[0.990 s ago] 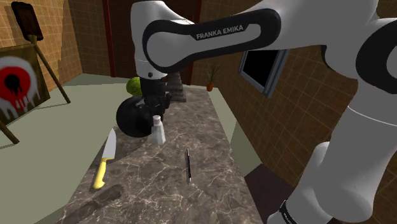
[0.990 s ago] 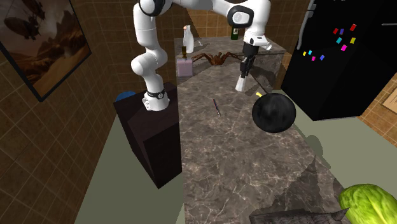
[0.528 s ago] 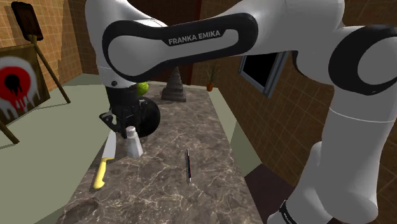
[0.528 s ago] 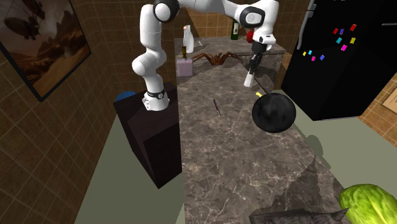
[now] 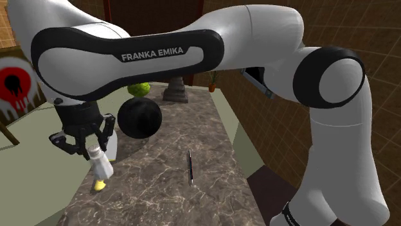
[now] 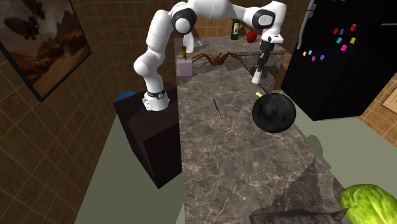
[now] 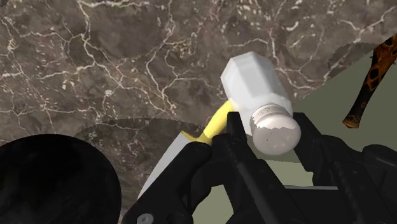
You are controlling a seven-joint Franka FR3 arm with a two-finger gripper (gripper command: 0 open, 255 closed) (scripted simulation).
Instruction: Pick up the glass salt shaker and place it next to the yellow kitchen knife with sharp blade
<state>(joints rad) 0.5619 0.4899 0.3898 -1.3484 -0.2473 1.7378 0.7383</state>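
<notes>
The salt shaker (image 5: 101, 167) is a whitish faceted jar with a pale cap. My gripper (image 5: 90, 147) is shut on it near the cap and holds it tilted above the marble counter (image 5: 167, 186). In the wrist view the shaker (image 7: 256, 87) sits clasped between the black fingers (image 7: 233, 137), just over the knife's yellow handle (image 7: 214, 123) and grey blade (image 7: 167, 163). The yellow handle end (image 5: 98, 186) peeks out below the shaker near the counter's edge. From across the counter, the gripper (image 6: 258, 70) and shaker (image 6: 256, 78) hang just beyond the knife handle (image 6: 257, 94).
A large black ball (image 5: 139, 118) rests close beside the gripper. A dark pen (image 5: 190, 167) lies mid-counter. A green cabbage (image 5: 139, 88), a grey cone (image 5: 175, 90) and a potted plant (image 5: 213, 80) stand at the far end. A brown spider figure (image 6: 213, 58) lies near the stand.
The arm has swung toward the shoulder view's left with the shaker, from beside the black ball to over the knife's handle end, and the shaker now hangs tilted.
</notes>
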